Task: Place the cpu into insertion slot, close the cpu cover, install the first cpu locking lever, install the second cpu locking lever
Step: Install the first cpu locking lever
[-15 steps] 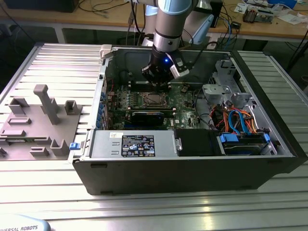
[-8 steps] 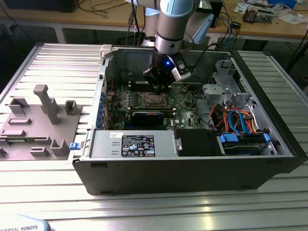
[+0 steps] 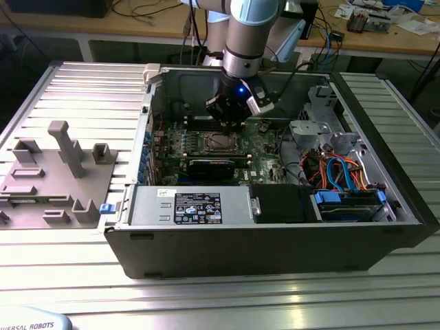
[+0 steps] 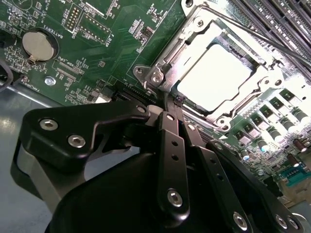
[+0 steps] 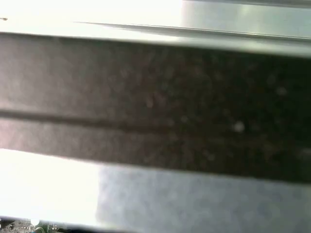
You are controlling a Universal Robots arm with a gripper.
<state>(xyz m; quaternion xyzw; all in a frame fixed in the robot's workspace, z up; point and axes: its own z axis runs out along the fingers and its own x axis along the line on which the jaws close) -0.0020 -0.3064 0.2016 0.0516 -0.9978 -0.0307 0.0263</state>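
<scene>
Black gripper [image 4: 171,104] linkages crowd the near part of the second wrist view, the fingers [image 4: 170,141] pressed together into one narrow blade with nothing between them, their tip just at the near corner of the socket. Off to the left on the green motherboard [image 4: 116,43] sits a round coin battery [image 4: 39,46]; moving right, the cpu [image 4: 216,73] lies flat in the insertion slot [image 4: 192,99], its pale metal top glaring under the light, with the cpu cover [image 4: 182,46] folded down around it as a grey frame. A thin wire locking lever [image 4: 272,41] runs along the far right of the socket; whether it is latched I cannot tell. In the exterior view the arm stands over the open computer case [image 3: 275,240], the gripper [image 3: 229,126] low above the socket [image 3: 218,142], and a grey fixture tray [image 3: 55,179] rests on the table at that view's left. The chip looks light, stiff and delicate on its underside, best left untouched now it is seated. That lever seems a springy, slippery steel wire, probably best pushed at its bent handle end rather than pinched mid-span.
</scene>
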